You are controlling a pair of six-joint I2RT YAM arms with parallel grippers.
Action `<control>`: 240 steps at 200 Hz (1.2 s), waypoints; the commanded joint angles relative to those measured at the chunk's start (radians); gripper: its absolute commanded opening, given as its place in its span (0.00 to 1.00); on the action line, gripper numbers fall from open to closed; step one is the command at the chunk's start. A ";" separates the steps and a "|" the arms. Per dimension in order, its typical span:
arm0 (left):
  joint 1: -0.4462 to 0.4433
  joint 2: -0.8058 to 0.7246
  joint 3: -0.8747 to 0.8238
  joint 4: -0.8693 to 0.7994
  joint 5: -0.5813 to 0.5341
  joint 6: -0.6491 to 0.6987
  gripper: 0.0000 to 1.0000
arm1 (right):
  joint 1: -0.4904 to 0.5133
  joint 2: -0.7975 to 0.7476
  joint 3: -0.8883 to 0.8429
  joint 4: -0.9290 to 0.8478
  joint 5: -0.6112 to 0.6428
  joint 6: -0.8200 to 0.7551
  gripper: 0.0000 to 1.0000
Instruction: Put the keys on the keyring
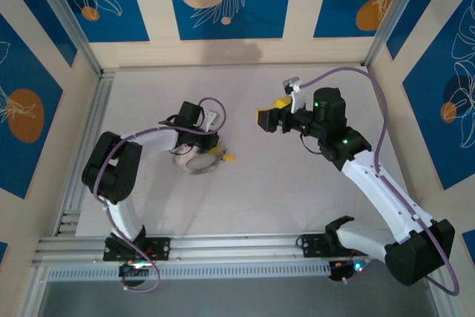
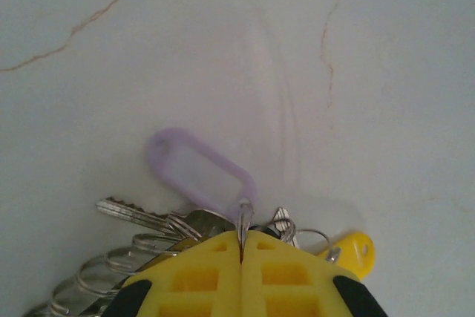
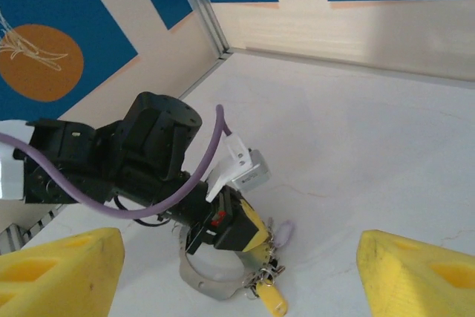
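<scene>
**Left wrist view, left to right.** The keys (image 2: 137,213) fan out on the table (image 2: 223,50). The uppermost blade points left, its long axis nearly level. A lilac tag (image 2: 194,170) slants from upper left to lower right. The left gripper (image 2: 241,246), fingers pressed together, pinches the thin wire of the keyring (image 2: 243,217). A yellow tag (image 2: 356,249) lies to the right.

**Top view.** The right gripper (image 1: 273,111), jaws spread wide and holding nothing, is well apart from the ring.

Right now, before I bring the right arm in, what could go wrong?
The left fingers pinch what looks like just a thin edge of the keyring; a nudge could slip it free. The keys, lilac tag and yellow tag bunch right at that pinch, so the open, empty right fingers may snag them.
</scene>
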 commanded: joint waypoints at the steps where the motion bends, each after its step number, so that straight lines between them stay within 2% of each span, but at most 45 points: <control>1: -0.008 0.001 0.045 -0.024 -0.029 -0.002 0.00 | -0.010 0.010 -0.023 0.026 0.049 0.023 0.82; 13: -0.007 -0.008 0.052 -0.045 -0.025 0.001 0.09 | -0.012 0.006 -0.036 0.026 0.063 0.020 0.83; 22: -0.007 -0.019 0.054 -0.056 -0.019 0.004 0.16 | -0.013 -0.003 -0.049 0.031 0.062 0.004 1.00; 41: -0.008 -0.051 0.056 -0.079 -0.012 0.006 0.30 | -0.013 -0.041 -0.099 0.070 0.065 -0.030 0.99; 56: -0.008 -0.082 0.057 -0.102 -0.015 0.010 0.38 | -0.015 -0.059 -0.110 0.051 0.130 -0.028 0.99; 62: -0.008 -0.096 0.055 -0.115 -0.016 0.014 0.48 | -0.017 -0.059 -0.103 0.023 0.160 -0.027 0.99; 70: -0.008 -0.118 0.053 -0.129 -0.022 0.021 0.55 | -0.023 -0.056 -0.087 -0.021 0.206 -0.019 0.99; 85: -0.006 -0.179 0.040 -0.159 -0.036 0.033 0.60 | -0.043 -0.057 -0.065 -0.097 0.289 0.013 0.99; 101: -0.003 -0.269 0.009 -0.168 -0.041 0.048 0.63 | -0.080 -0.081 -0.084 -0.116 0.301 0.039 0.99; 122: 0.019 -0.406 -0.047 -0.177 -0.049 0.058 0.75 | -0.134 -0.122 -0.137 -0.106 0.297 0.057 0.99; 145: 0.051 -0.555 -0.111 -0.174 -0.076 0.054 0.99 | -0.206 -0.155 -0.193 -0.090 0.297 0.080 0.99; 165: 0.075 -0.662 -0.166 -0.144 -0.145 0.033 1.00 | -0.242 -0.185 -0.241 -0.055 0.311 0.077 0.99; 181: 0.089 -0.714 -0.189 -0.136 -0.250 0.003 1.00 | -0.249 -0.209 -0.292 -0.004 0.368 0.075 0.99; 210: 0.099 -0.800 -0.233 -0.110 -0.525 -0.028 1.00 | -0.251 -0.187 -0.369 0.117 0.416 -0.010 0.99; 221: 0.124 -0.803 -0.251 -0.086 -0.564 -0.021 1.00 | -0.254 -0.156 -0.390 0.166 0.422 -0.054 0.99; 229: 0.152 -0.792 -0.257 -0.078 -0.567 -0.022 1.00 | -0.271 -0.127 -0.408 0.218 0.378 -0.053 0.99; 240: 0.188 -0.764 -0.262 -0.067 -0.560 -0.018 1.00 | -0.338 -0.100 -0.453 0.339 0.214 -0.027 0.99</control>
